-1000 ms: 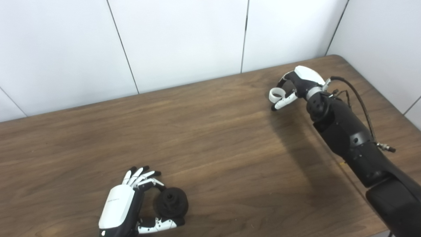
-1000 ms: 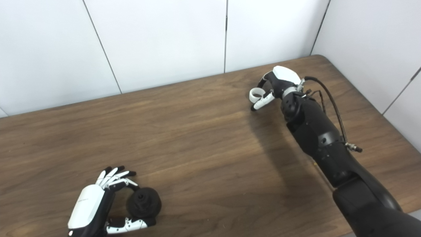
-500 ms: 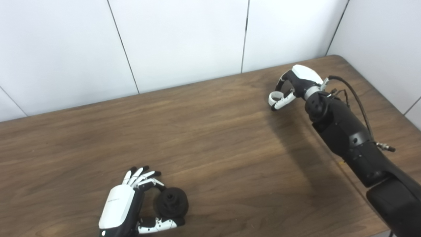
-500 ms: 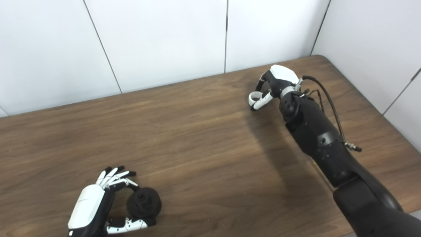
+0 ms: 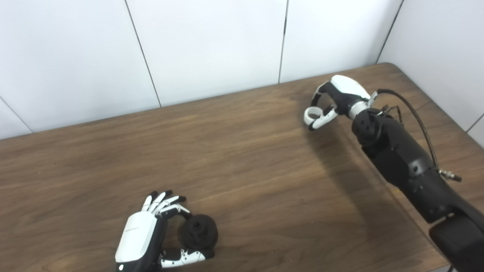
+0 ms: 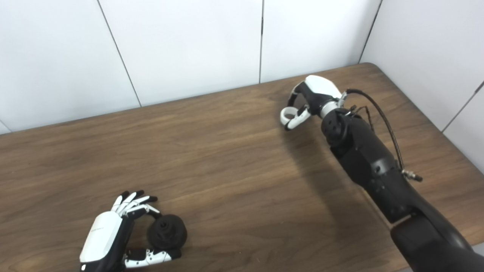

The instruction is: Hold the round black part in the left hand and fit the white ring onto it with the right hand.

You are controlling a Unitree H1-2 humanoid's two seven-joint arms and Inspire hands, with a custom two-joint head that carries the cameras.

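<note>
You have both pieces in hand, so the pick-up half of the job looks done and the fitting is all that is left. Your left hand (image 5: 141,241) sits low at the near left of the bench (image 5: 245,170), thumb and fingers curled around the round black part (image 5: 197,235), which rests on or just above the wood with its centre hole facing up toward the cameras. Your right hand (image 5: 334,102) is far off at the back right, closed on the white ring (image 5: 312,113), which is pinched between thumb and fingertips and seems to be held clear of the surface. The two pieces are well apart, so the ring has yet to be carried across and down toward the black part, lined up over it and pressed on. Nothing lies on the wood between them, and only the white wall panels (image 5: 208,45) stand behind the bench. The thing to mind, I judge, is your left hand's own fingers wrapping the part's rim, which may crowd the ring as it comes down.
</note>
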